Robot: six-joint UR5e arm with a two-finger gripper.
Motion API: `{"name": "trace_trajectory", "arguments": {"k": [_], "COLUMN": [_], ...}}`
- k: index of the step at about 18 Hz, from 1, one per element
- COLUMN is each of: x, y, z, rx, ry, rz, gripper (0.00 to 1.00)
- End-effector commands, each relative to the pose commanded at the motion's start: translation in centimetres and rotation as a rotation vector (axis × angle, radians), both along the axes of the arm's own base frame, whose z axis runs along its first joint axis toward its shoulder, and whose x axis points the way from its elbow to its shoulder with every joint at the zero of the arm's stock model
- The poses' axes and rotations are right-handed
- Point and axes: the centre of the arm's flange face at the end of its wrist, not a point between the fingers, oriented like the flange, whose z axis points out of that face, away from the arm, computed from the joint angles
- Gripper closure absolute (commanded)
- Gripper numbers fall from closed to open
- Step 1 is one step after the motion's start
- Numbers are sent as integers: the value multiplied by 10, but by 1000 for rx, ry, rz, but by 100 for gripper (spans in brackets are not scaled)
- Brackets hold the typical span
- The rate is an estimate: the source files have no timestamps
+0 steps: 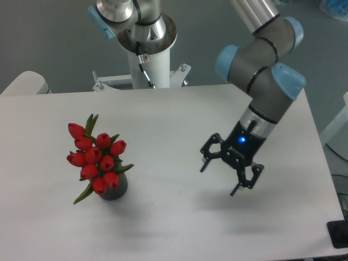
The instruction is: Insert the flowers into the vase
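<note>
The bunch of red tulips with green stems [96,159] stands in the short dark cylindrical vase [115,188], so the two-finger hand [225,174] hangs empty, fingers spread, well apart over the white desk [179,228].

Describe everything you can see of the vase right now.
The vase is a short, dark grey to black, matte-looking cylinder standing upright on the white table, toward its left front. Only its lower body shows; the mouth is hidden by the flowers, a bunch of red tulips with green leaves whose stems go down into it, leaning slightly left. The end effector hangs open well to the right, apart from it.
</note>
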Motion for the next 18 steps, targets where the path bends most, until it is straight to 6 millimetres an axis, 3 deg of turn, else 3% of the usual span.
{"name": "trace_trajectory", "arguments": {"k": [4, 8, 18], "x": [-15, -11, -6], "y": [24, 45, 47], "z": [-15, -24, -31], "rx": [-242, -507, -540], "ry": [105, 146, 126], "rz": [-41, -188, -210], "gripper": [0, 0, 0]}}
